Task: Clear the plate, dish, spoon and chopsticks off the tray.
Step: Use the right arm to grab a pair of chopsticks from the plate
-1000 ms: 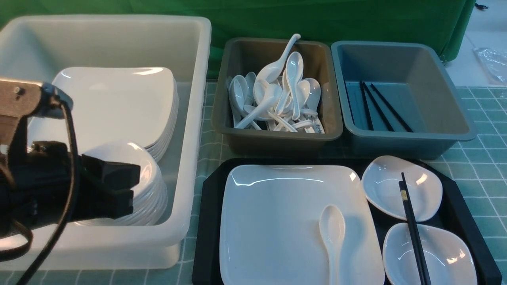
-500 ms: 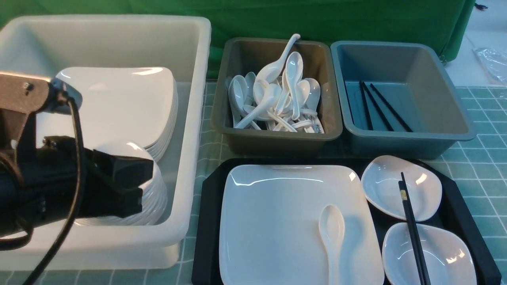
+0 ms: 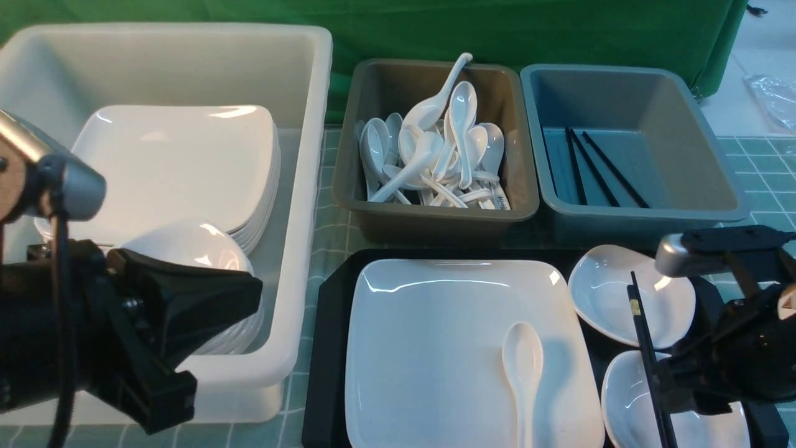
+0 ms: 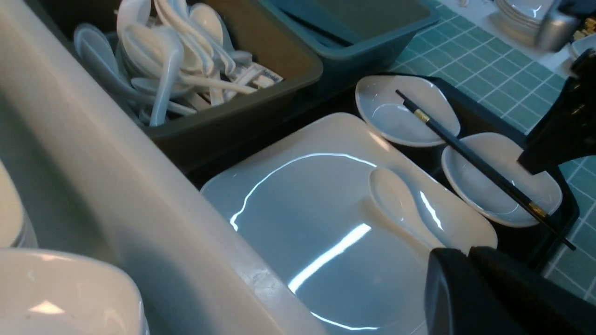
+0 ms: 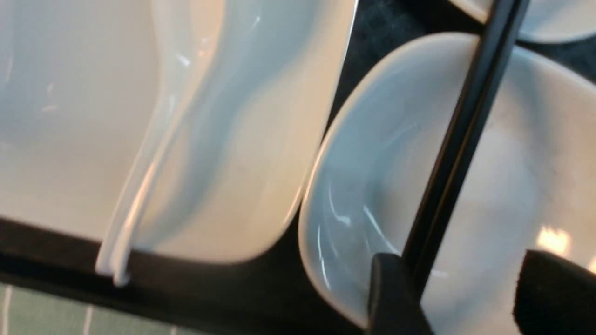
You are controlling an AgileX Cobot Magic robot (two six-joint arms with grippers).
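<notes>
On the black tray [image 3: 323, 373] lies the large white plate [image 3: 435, 348], with the spoon [image 3: 522, 361] on its right part. To the right sit two small dishes, one farther [image 3: 609, 305] and one nearer [image 3: 628, 398]. The black chopsticks [image 3: 643, 336] rest across both. My right gripper [image 3: 684, 398] hangs open low over the nearer dish [image 5: 372, 186]. The chopsticks [image 5: 465, 130] run between its jaws, close against one finger [image 5: 391, 288]. My left gripper [image 3: 252, 297] is shut and empty at the white tub's front wall, left of the tray. In the left wrist view its tips [image 4: 465, 253] point over the plate [image 4: 302, 218].
A big white tub [image 3: 298, 186] at the left holds stacked plates and bowls. Behind the tray stand a brown-grey tub [image 3: 435, 214] full of white spoons and a blue tub [image 3: 634, 218] with black chopsticks. A green checked cloth covers the table.
My right arm has come into view from the right and now sits over the nearer dish with its jaws apart. My left gripper has swung forward and tilted down.
</notes>
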